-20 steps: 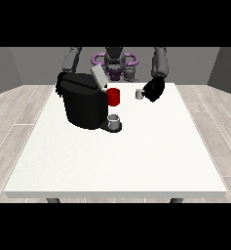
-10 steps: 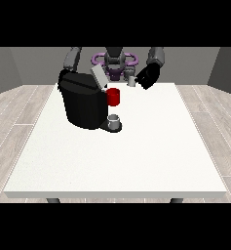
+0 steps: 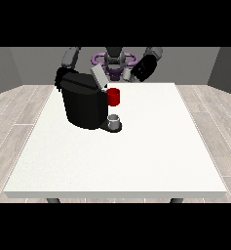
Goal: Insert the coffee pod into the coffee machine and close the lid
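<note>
A black coffee machine [image 3: 83, 105] stands in the upper left part of a large white table [image 3: 136, 156], its grey lid [image 3: 99, 76] tilted up and open above the machine's top. A red part [image 3: 113, 96] juts from the machine's front, towards the frame's centre, and below it a small grey cup [image 3: 114, 120] sits on the machine's dark base plate. Behind the table, at the top centre of the frame, the robot [image 3: 115, 61] faces the camera, its grey torso ringed with purple. The hand at the view's right [image 3: 143, 70] is raised above the table's far edge, to the right of the open lid and apart from the machine; its black fingers are wrapped around a small pale coffee pod [image 3: 128, 73], which shows just at the hand's left side, in the air between the hand and the robot's torso. The pod is well clear of the machine's opening and level with the lid. The hand at the view's left [image 3: 60, 78] is mostly hidden behind the machine's upper left corner; only a dark edge of it shows against the body of the machine, and whether its fingers are clenched or released cannot be told. The floor around the table is pale wood planking [image 3: 14, 107], with grey walls behind.
</note>
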Motion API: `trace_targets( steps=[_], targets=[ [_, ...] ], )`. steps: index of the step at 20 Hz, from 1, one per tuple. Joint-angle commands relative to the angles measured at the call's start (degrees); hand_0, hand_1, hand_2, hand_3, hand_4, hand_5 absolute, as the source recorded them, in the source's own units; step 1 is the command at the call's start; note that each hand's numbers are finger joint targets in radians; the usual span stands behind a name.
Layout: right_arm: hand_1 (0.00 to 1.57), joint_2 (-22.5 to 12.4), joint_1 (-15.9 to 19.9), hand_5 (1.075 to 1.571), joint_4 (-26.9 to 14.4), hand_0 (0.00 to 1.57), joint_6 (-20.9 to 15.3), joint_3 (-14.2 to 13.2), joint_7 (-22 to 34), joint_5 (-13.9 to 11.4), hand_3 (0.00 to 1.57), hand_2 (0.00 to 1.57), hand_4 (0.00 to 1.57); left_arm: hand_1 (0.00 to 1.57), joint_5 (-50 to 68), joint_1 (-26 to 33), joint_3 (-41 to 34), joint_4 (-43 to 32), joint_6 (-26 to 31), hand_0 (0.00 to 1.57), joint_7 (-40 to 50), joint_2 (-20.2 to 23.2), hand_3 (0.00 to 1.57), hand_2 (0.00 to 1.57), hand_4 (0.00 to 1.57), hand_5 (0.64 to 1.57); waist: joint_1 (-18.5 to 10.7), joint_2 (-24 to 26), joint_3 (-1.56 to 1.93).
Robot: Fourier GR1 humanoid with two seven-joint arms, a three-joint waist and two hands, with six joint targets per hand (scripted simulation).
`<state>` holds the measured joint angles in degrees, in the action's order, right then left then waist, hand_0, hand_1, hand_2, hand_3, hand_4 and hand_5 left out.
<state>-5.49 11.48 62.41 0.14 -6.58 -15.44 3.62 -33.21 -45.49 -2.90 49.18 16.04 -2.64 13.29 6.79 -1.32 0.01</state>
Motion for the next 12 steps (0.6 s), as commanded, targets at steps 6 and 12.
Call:
trace_targets(
  steps=[6,12],
  targets=[
    [0.0,-0.38,5.2,1.571,-0.82,0.0,0.42,-1.15,-2.51,1.01,0.0,0.0,0.19,1.5,2.1,-9.76,-3.47,0.61,-0.62,1.5,5.15,-0.54,1.25,1.47,0.62,1.571,2.34,-5.54,0.01],
    [0.0,-0.75,4.18,1.571,3.2,0.0,2.46,-0.41,0.46,2.51,0.0,0.0,0.26,1.42,2.94,-8.4,-6.42,-3.94,-2.31,1.42,3.49,2.1,1.36,1.45,0.64,1.571,5.82,-6.77,-0.02]
  ],
)
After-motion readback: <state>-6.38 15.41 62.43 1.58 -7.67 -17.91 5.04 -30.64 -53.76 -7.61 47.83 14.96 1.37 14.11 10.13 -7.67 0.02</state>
